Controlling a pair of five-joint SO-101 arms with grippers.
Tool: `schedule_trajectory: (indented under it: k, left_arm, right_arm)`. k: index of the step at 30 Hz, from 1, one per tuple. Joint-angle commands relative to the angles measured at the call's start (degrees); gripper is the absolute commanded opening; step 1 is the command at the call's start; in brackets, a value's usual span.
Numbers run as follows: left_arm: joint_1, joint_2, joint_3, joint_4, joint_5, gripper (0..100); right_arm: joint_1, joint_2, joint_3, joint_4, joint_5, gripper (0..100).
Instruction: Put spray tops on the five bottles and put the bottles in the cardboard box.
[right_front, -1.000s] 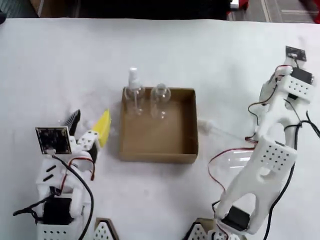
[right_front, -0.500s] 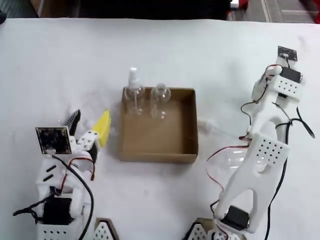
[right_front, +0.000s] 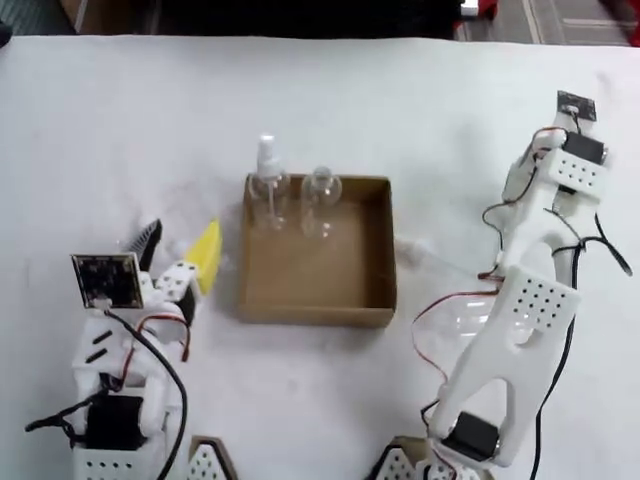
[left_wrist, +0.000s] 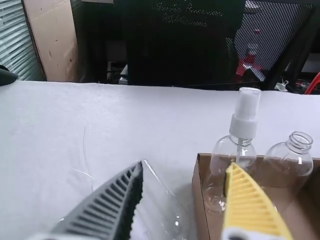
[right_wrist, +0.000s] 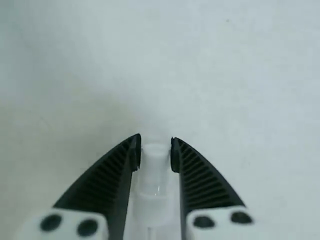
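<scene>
Not much has been changed on the left over the last second. The left fingers (right_front: 205, 258) are parked at the near-left of the counter (right_front: 120, 120), spread wide with nothing held, same as before. The cardboard box (right_front: 316, 312) in the middle hasn't been touched either.

The only real shift is on the right, where the right arm (right_front: 520, 330) has been nudged a little toward the box side. The right fingers (right_wrist: 107, 190) are narrowed onto a white held spray top (right_wrist: 154, 165), which is pinched between them. So a top looks to have been picked, presumably for a bottle that hasn't been capped yet. Whether it's been lifted off the counter can't be told.

Counted left to right:
- **Box:** one.
- **Bottles:** five can be made out.
  - The capped bottle (right_front: 268, 192) and the bare bottle (right_front: 321, 200) are stood at the box's far wall.
  - A lying bottle (right_front: 462, 318) is left on its side right of the box, partly under the right arm, and two more are lying left of the box by the left fingers.
- **Spray tops:** three. One is fitted, a loose spray top (right_front: 413, 247) is lying just right of the box, and one is held.

By the look of it, only one bottle is fully done.
</scene>
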Motion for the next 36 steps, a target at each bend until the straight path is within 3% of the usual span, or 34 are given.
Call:
schedule_trajectory:
  k: [1,4,10,24,36]
  left_arm:
    - [0.3,-0.6,-0.6,-1.7,-0.5,25]
    - [0.4,-0.6,-1.1,-1.7,-0.5,25]
    - [0.4,-0.6,-1.7,-1.7,-0.4,25]
    - [0.4,-0.6,-2.2,-1.7,-0.2,25]
    - [0.0,-0.6,-4.2,-0.3,0.0,25]
  right_arm:
    - [-0.7,-6.9,-9.3,8.0,-0.6,1.6]
    - [-1.5,-10.7,-17.6,13.6,-0.6,1.6]
    - [-2.2,-20.8,-27.8,14.2,-0.6,1.6]
    - [-11.7,-49.9,-27.9,14.5,-0.6,1.5]
    - [-24.0,-77.8,10.2,13.1,-0.7,1.6]
